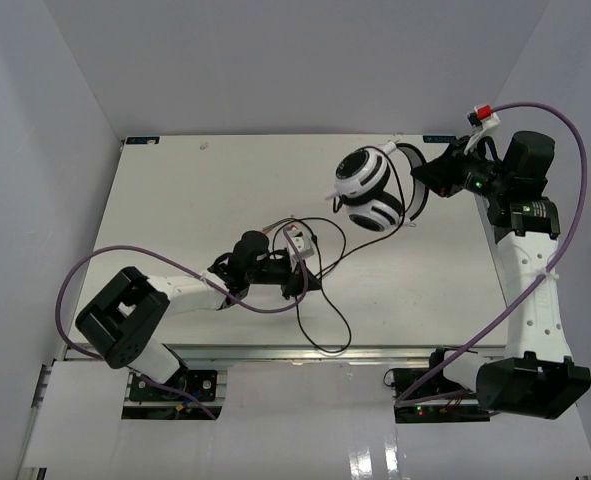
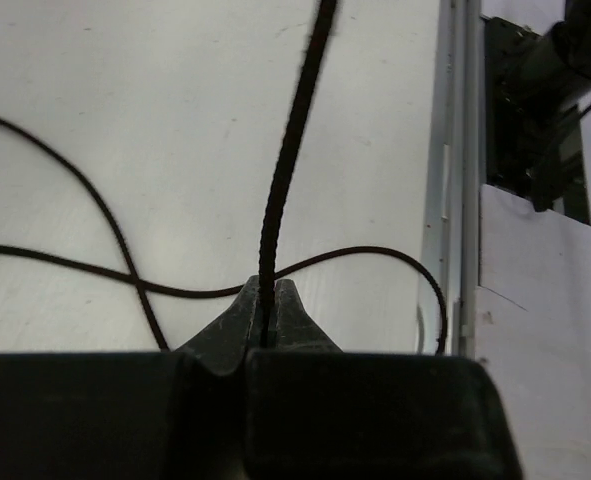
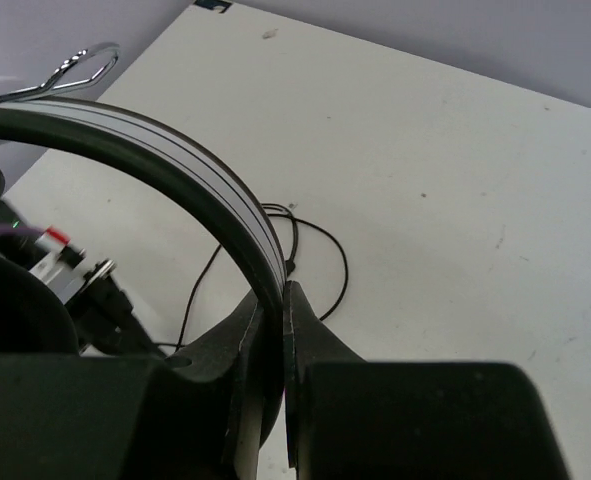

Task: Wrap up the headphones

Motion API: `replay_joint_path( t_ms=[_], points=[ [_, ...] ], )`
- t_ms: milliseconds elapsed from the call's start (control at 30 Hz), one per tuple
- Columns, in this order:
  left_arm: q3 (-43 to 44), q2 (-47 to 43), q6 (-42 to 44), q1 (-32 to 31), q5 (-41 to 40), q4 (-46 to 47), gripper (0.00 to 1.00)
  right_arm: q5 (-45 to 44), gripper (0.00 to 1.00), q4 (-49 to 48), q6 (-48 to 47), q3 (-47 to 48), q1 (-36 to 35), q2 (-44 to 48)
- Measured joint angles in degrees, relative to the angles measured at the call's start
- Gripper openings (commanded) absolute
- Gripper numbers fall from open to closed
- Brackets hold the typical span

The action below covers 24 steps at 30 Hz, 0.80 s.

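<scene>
The white headphones (image 1: 363, 188) with black ear pads hang above the back right of the table, cups stacked close together. My right gripper (image 1: 427, 176) is shut on their headband (image 3: 175, 170); in the right wrist view the band runs down between the fingertips of that gripper (image 3: 277, 300). The thin black cable (image 1: 327, 318) trails from the cups and loops over the table toward the front edge. My left gripper (image 1: 297, 272) sits low at mid-table, and the left wrist view shows this gripper (image 2: 268, 292) shut on the cable (image 2: 295, 130), which rises taut from the jaws.
Thick purple robot cables arc beside the left arm (image 1: 85, 275) and the right arm (image 1: 565, 150). A metal rail (image 1: 305, 352) runs along the table's front edge. White walls (image 1: 45, 120) close in the left, back and right sides.
</scene>
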<state>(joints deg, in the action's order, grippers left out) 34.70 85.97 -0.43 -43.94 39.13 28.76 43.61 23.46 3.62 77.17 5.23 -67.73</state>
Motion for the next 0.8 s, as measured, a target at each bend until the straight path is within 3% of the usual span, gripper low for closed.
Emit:
replay_joint_path(
  t_ms=[200,400,633,800],
  points=[
    [7.9,5.5,-0.3,6.3,4.4,-3.2,0.00,8.4,0.08,1.1,-11.0,-4.3,0.0,6.1],
    [17.2,8.1,-3.2,14.7,10.3,-8.7,0.00,9.4,0.08,8.0,-32.8,-7.5,0.0,11.6],
    [36.3,12.8,-9.6,17.9,20.9,-24.4,0.00,-0.8,0.08,11.5,-50.3,-15.4,-1.3,15.8],
    [39.1,13.1,-16.0,15.9,29.7,-30.9,0.00,-12.2,0.08,7.5,-52.8,-21.5,-6.4,16.4]
  ],
)
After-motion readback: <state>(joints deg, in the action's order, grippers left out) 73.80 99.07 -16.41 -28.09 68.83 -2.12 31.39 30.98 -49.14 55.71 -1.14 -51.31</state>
